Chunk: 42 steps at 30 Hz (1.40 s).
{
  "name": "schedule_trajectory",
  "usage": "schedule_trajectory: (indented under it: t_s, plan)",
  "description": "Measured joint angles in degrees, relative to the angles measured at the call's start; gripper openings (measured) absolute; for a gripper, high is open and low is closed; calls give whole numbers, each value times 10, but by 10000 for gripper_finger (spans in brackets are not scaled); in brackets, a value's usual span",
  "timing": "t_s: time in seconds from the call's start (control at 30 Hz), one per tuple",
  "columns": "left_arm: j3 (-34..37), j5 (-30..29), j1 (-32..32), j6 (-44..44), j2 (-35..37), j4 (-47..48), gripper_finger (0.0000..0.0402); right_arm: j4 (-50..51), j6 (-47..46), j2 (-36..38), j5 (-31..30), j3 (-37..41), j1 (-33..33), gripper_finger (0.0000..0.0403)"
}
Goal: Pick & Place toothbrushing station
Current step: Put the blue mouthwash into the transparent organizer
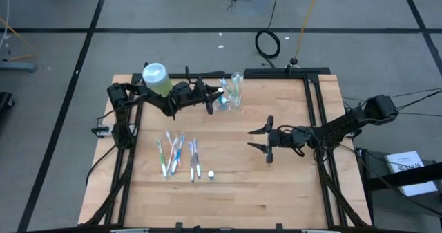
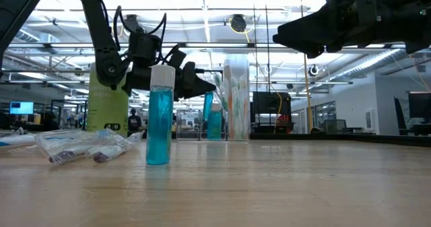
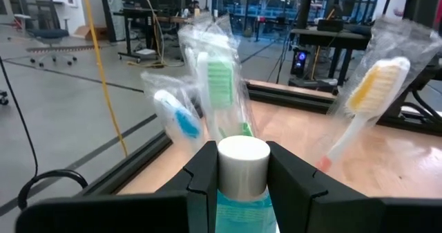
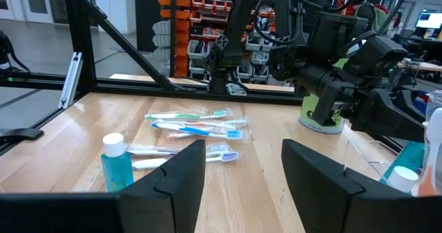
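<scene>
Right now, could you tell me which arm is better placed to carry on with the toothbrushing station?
Left. The left gripper is right at the toothbrushing station, its fingers closed around a white-capped blue bottle. The right gripper hangs open mid-table, well apart.

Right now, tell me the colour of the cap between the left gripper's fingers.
White cap, over blue-green liquid; the left wrist view shows it best.

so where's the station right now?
In the high view the station stands at the table's far edge, just left of centre, wrapped toothbrushes in it. The left gripper is right beside it, shut on a blue bottle.
</scene>
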State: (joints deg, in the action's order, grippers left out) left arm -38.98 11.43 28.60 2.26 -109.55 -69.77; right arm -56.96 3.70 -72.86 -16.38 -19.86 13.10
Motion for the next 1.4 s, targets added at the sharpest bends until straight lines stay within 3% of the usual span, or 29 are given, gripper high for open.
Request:
schedule_trajectory:
  t_s: [1.2,1.3,1.4]
  plan:
    - [0,-14,-19,0,0,57,88,-2,0,0,0,0,0,183]
    - [0,-30,-19,10,0,57,102,-2,0,0,0,0,0,183]
    - [0,-43,-19,14,0,57,140,-2,0,0,0,0,0,183]
